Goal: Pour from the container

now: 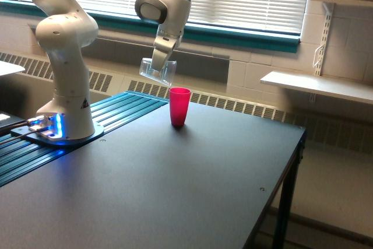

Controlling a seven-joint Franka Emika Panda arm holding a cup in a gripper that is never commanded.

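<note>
In the exterior view my gripper [158,66] is shut on the container [157,72], a small clear cup that hangs tilted, its mouth turned toward the exterior view's right. It sits just above and to the left of an opaque pink cup [179,107] that stands upright on the black table [175,190]. The clear cup's lip is close to the pink cup's rim without touching it. I cannot make out any contents inside the clear cup.
The white arm's base [65,97] stands on a blue slatted platform [87,126] at the exterior view's left. Behind the table run a radiator grille and window blinds. A white shelf [317,86] juts from the wall at the right.
</note>
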